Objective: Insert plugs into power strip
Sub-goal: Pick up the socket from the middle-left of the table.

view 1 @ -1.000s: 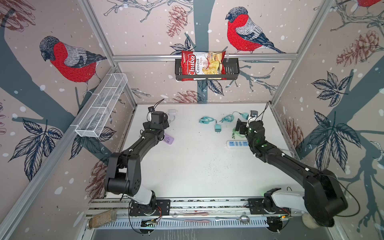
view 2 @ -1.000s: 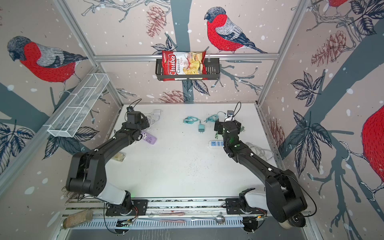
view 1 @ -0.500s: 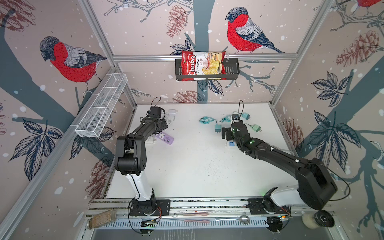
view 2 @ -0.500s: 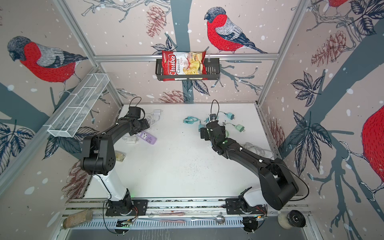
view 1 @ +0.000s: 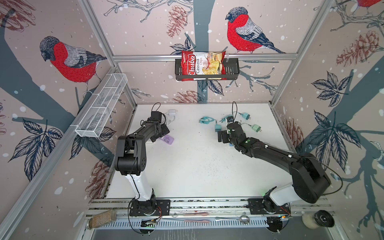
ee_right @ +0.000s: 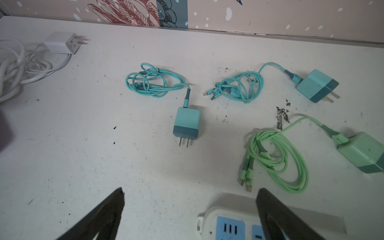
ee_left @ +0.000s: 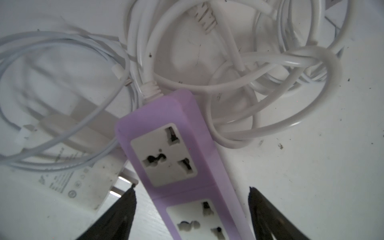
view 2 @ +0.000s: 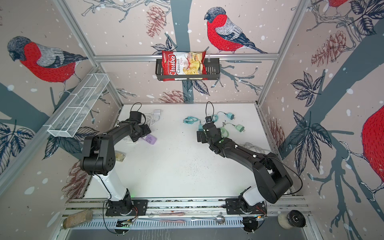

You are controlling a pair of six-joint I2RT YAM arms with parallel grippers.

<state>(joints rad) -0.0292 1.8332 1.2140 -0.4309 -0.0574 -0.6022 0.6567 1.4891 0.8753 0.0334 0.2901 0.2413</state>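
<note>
The right end effector (ee_right: 190, 189) has swung toward the centre, jaws wide and empty; 1 teal plug (ee_right: 187, 122) lies on the worktop (ee_right: 93, 166) just ahead, prongs pointing back at it, the right arm nearer.

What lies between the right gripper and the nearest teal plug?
Only bare tabletop separates the right gripper from the nearest teal plug, as the right wrist view shows.

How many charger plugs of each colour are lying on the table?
white plugs: 2
teal plugs: 2
mint green plug: 1
Total: 5
</note>
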